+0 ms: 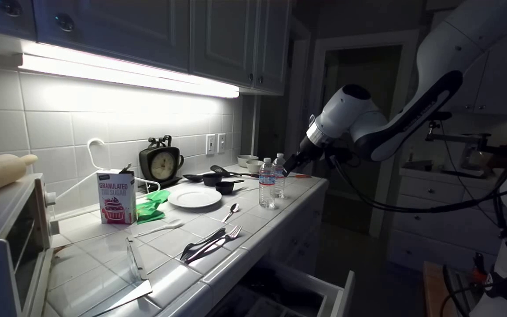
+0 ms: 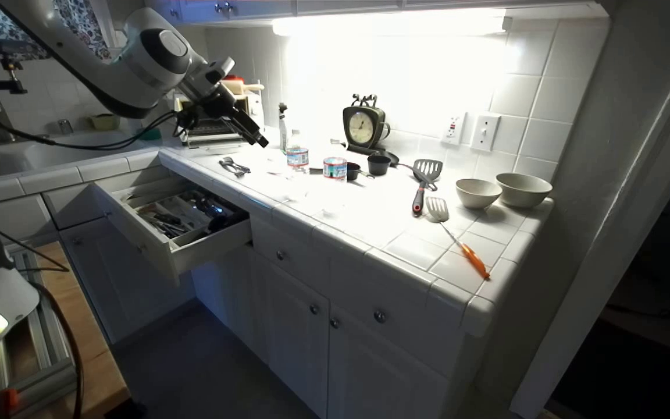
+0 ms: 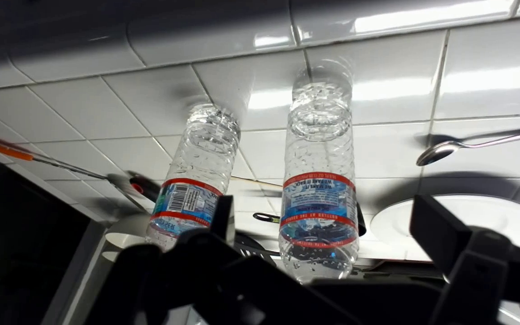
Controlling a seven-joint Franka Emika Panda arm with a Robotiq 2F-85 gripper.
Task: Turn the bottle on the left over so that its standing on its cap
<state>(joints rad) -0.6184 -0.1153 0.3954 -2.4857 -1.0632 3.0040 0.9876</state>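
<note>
On one tiled counter (image 1: pixel 253 216), by one gripper (image 3: pixel 323 212) with jaws wide apart, one plate (image 1: pixel 194 198) lies near two clear bottles (image 3: pixel 318 180); the left bottle (image 1: pixel 266 185), closer to the plate, stands upright, long axis vertical, cap (image 1: pixel 267 160) up.

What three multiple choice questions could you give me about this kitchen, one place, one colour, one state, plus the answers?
1. Where is the rolling pin?
A: in the drawer
B: on top of the oven
C: on the plate

2. What colour is the spatula handle nearest the edge of the counter?
A: green
B: pink
C: orange

3. How are the two labelled bottles placed?
A: upright
B: upside down
C: on their sides

1 B: it lies there in an exterior view.
2 C: its orange shows in the wrist view too.
3 A: an exterior view shows their caps on top.
</note>
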